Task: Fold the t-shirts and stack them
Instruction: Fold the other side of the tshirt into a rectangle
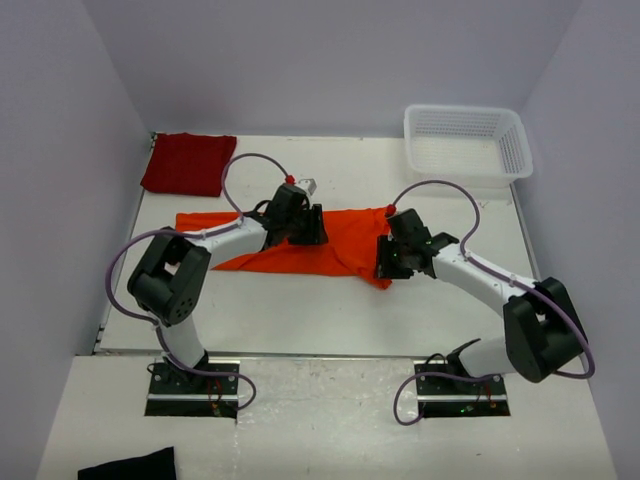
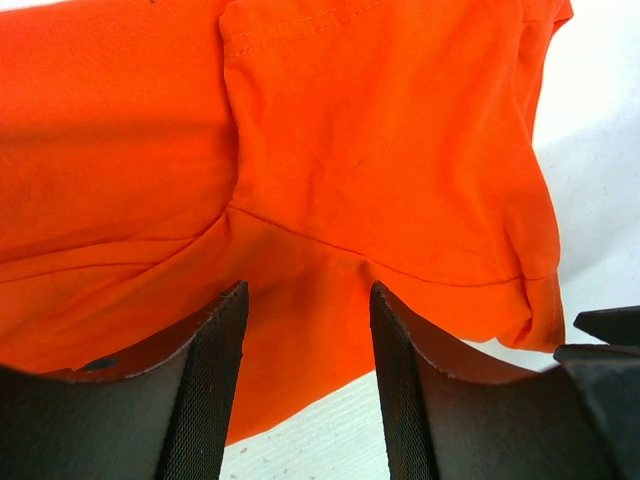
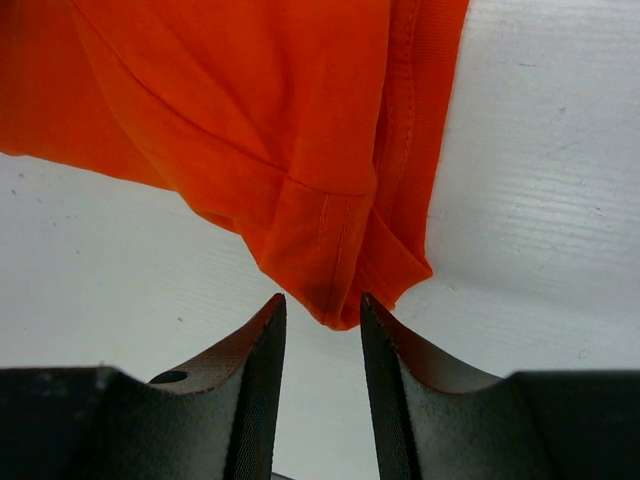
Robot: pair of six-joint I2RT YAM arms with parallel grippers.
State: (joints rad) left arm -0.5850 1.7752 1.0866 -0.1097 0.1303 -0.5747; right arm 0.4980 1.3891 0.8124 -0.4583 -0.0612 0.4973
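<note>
A small black cloth (image 1: 128, 465) lies nearest, at 7 o'clock on the pale front shelf, just left of the left arm's base plate (image 1: 195, 388). Beyond the bases lies the white counter (image 1: 300, 310), matt and faintly grained, closed in by plain lavender-grey walls on the left, right and far sides. A white mesh basket (image 1: 467, 140) stands at 1 o'clock in the far right corner.

The orange t-shirt (image 1: 345, 240) lies at the middle of the counter, drawn out in a long rumpled band from 9 to 3 o'clock. It is bright, plain and unprinted, with stitched hems and soft creases, and one doubled-over corner points toward 5 o'clock. The crimson t-shirt (image 1: 188, 163) lies at 11 o'clock in the far left corner, folded into a rough flat rectangle, well apart from the orange one.

The left pincer (image 2: 308, 290) is over the shirt's middle. Its jaws stand apart, straddling a crease, with orange fabric filling the gap. It seems to be gripping nothing, though whether the fingertips touch the cloth is hard to tell. The right pincer (image 3: 322, 300) is at the shirt's right end, at about 4 o'clock from centre. Its jaws are parted either side of the hemmed corner, with bare counter showing between cloth and fingers, so nothing is clamped.
</note>
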